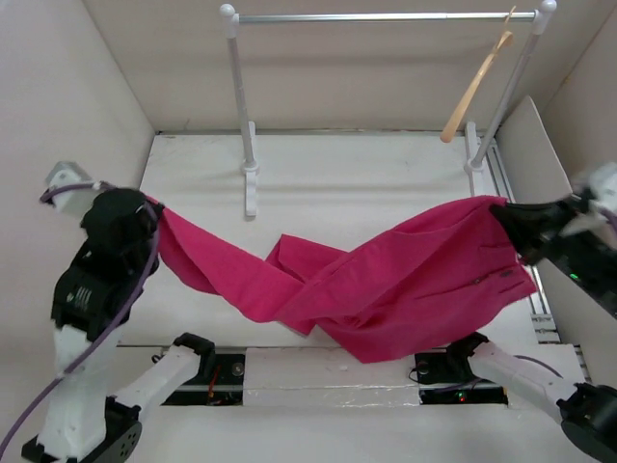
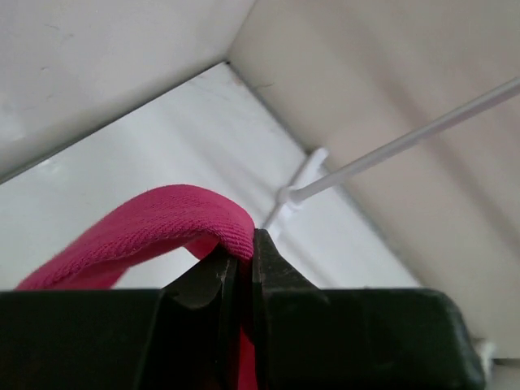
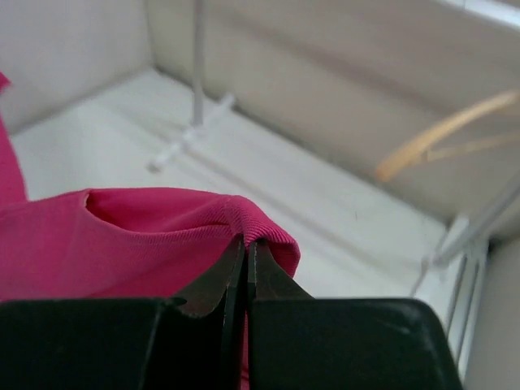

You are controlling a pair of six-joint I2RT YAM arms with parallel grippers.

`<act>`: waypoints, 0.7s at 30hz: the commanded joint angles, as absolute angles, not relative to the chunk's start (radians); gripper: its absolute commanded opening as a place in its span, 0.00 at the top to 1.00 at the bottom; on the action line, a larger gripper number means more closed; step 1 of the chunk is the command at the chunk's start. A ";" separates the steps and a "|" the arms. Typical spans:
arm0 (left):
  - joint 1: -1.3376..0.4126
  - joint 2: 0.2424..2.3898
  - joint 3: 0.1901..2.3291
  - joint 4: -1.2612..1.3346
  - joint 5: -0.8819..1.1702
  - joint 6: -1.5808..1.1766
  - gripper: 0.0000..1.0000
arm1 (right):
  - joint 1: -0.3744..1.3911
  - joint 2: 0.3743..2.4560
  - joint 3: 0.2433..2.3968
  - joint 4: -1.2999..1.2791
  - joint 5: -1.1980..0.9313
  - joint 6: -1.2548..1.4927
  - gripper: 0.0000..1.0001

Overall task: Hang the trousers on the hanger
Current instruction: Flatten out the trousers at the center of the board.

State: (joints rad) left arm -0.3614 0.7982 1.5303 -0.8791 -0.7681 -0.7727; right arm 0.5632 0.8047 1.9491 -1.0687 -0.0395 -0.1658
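Observation:
The magenta-pink trousers (image 1: pixel 386 285) hang stretched between my two grippers above the table, sagging in the middle with a twist. My left gripper (image 1: pixel 149 207) is shut on a leg end at the left; the pinched fabric (image 2: pixel 162 219) shows at the left gripper (image 2: pixel 242 252) in the left wrist view. My right gripper (image 1: pixel 501 214) is shut on the waistband end at the right; in the right wrist view the right gripper (image 3: pixel 246 248) pinches the fabric (image 3: pixel 122 244). The tan wooden hanger (image 1: pixel 475 89) hangs by its hook from the rail's right end; it also shows in the right wrist view (image 3: pixel 443 134).
The white-and-silver rail frame (image 1: pixel 386 16) stands at the back on two posts with feet (image 1: pixel 250 174). Beige walls close in the left, back and right sides. A slotted track (image 1: pixel 540 299) runs along the right table edge.

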 commanded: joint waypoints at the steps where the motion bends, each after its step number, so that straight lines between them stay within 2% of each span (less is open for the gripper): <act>1: -0.359 0.932 1.479 -0.852 -0.809 -0.663 1.00 | 0.627 0.847 1.769 -1.062 0.343 -0.112 1.00; 5: -0.316 1.200 1.425 -0.715 -0.714 -0.552 1.00 | 0.599 0.842 1.518 -0.814 0.570 -0.098 1.00; 7: -0.197 1.297 1.431 -0.598 -0.532 -0.481 1.00 | 0.534 0.871 1.399 -0.691 0.604 -0.101 1.00; 8: -0.167 1.395 1.439 -0.563 -0.502 -0.476 1.00 | 0.487 0.891 1.366 -0.652 0.582 -0.106 1.00; 9: -0.140 1.445 1.448 -0.523 -0.480 -0.468 1.00 | 0.365 0.911 1.330 -0.617 0.499 -0.106 1.00; 13: -0.140 1.695 1.788 -0.549 -0.369 -0.511 0.97 | 0.008 1.064 1.194 -0.390 0.256 -0.084 1.00; 14: -0.140 1.762 1.836 -0.546 -0.333 -0.503 0.54 | -0.047 1.154 1.196 -0.373 0.232 -0.048 1.00; 15: -0.140 1.794 1.870 -0.567 -0.280 -0.494 0.29 | -0.089 1.202 1.203 -0.356 0.182 -0.035 0.87; 16: -0.140 1.822 1.938 -0.609 -0.223 -0.492 0.16 | -0.139 1.250 1.213 -0.332 0.148 -0.031 0.70; 17: -0.158 1.850 1.950 -0.636 -0.222 -0.486 0.12 | -0.153 1.302 1.270 -0.350 0.103 -0.025 0.54; 18: -0.172 1.839 1.875 -0.647 -0.227 -0.479 0.10 | -0.153 1.404 1.314 -0.383 0.025 -0.028 0.32; 20: -0.195 1.714 1.702 -0.585 -0.209 -0.471 0.10 | -0.135 1.469 1.405 -0.503 -0.035 -0.067 0.27; 21: -0.204 1.647 1.502 -0.509 -0.201 -0.486 0.11 | -0.115 1.477 1.393 -0.509 -0.066 -0.072 0.26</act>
